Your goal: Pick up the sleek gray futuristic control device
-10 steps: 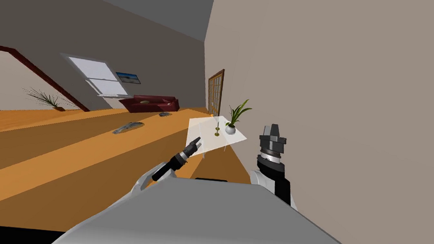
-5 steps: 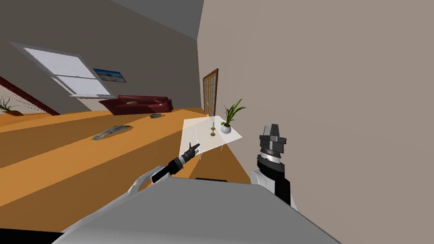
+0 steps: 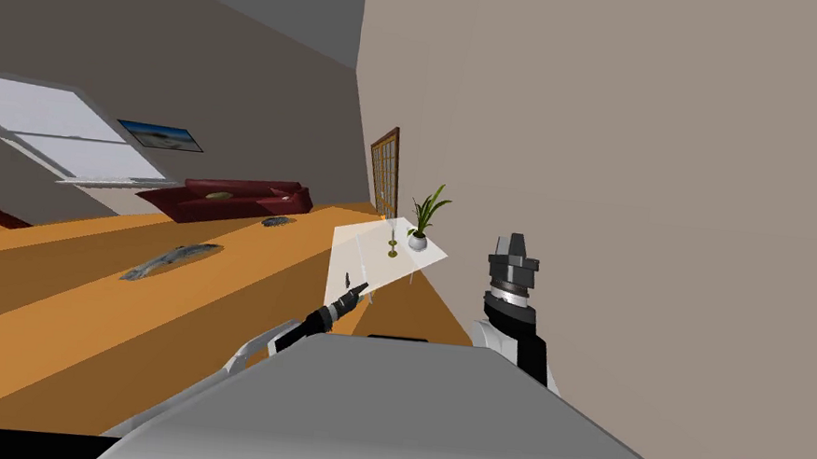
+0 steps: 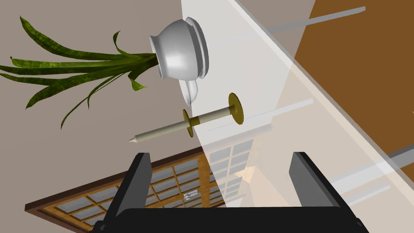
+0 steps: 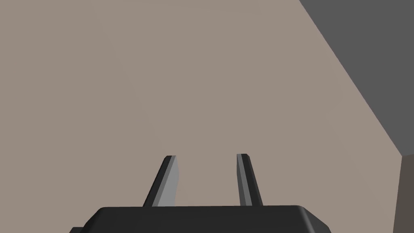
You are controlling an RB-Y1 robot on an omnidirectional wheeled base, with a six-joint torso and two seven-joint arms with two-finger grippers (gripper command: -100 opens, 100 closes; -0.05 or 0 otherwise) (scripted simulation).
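While nothing is yet grasped, the task stands at its opening stage, by my judgement: approach, descent and closure all remain. Head view: a gray elongated body lies on the orange floor [image 3: 61, 320], well apart from my left gripper [image 3: 356, 283] and off to its left side. A smaller dark gray object [image 3: 277, 221] lies farther along, near a red sofa [image 3: 241, 198], and I cannot tell for certain which of the two, if either, is the control device meant. My left gripper reaches toward the near edge of a glass table [image 3: 349, 244]; my right gripper [image 3: 515, 242] is held raised, well apart from both floor objects. This view supplies the gray body's place and the placement of both arms. Left wrist view: the fingers [image 4: 139, 178] stand wide apart, released and empty. Ahead of them a candlestick [image 4: 190, 123] stands on the table, with a white pot [image 4: 178, 52] of long green leaves just beyond it and a wood-framed glazed door [image 4: 178, 178] behind. This view supplies the finger spacing and the table's contents, so I judge this gripper aimed at the table, where the device likely is. Right wrist view: my right gripper's fingers [image 5: 172, 182] are parted by a narrower gap, nothing between them.
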